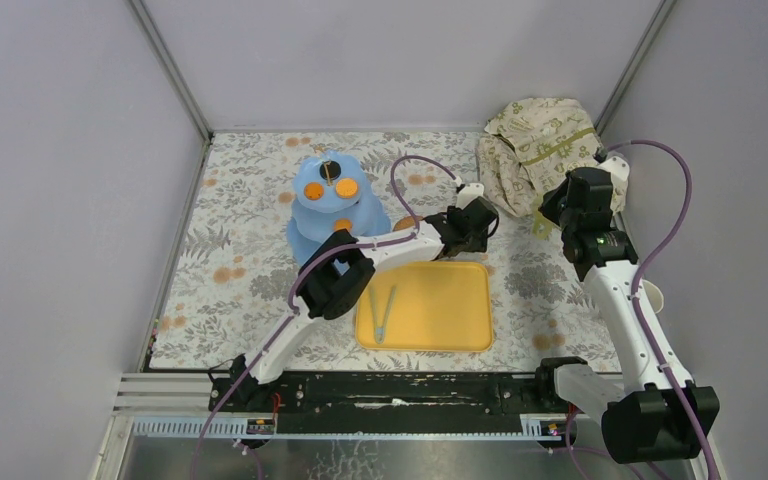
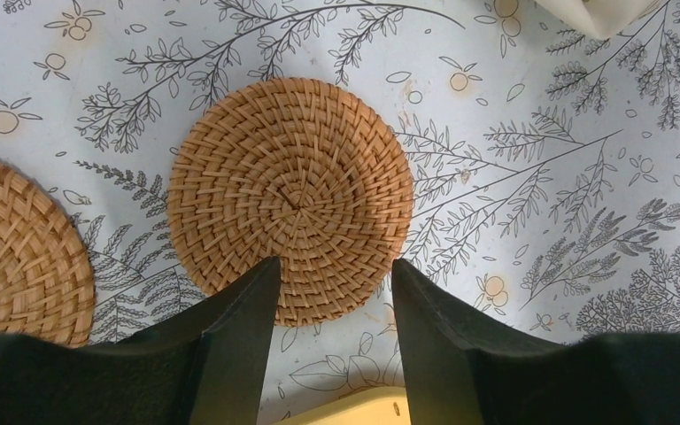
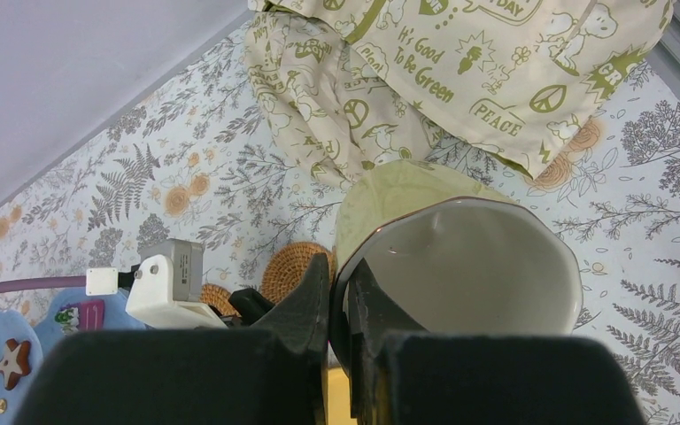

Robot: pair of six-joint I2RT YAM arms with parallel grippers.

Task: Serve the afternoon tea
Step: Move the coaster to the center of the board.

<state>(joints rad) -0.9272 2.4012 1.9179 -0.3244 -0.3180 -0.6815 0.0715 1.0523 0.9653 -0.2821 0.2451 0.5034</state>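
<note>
Two woven coasters lie under the parted, empty left gripper, while the right gripper, clamped on the rim of a pale cup, has yet to place it.

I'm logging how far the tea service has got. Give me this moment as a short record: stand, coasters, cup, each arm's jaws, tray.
stand: light-blue three-tier stand, far left part of the table, toy pastries on it
coasters: first woven coaster and second woven coaster, flat on the tablecloth, apart
cup: pale cup, near the cream cloth
left jaws: open, above the first coaster's near edge
right jaws: shut on the cup's rim
tray: yellow tray, holds tongs
</note>
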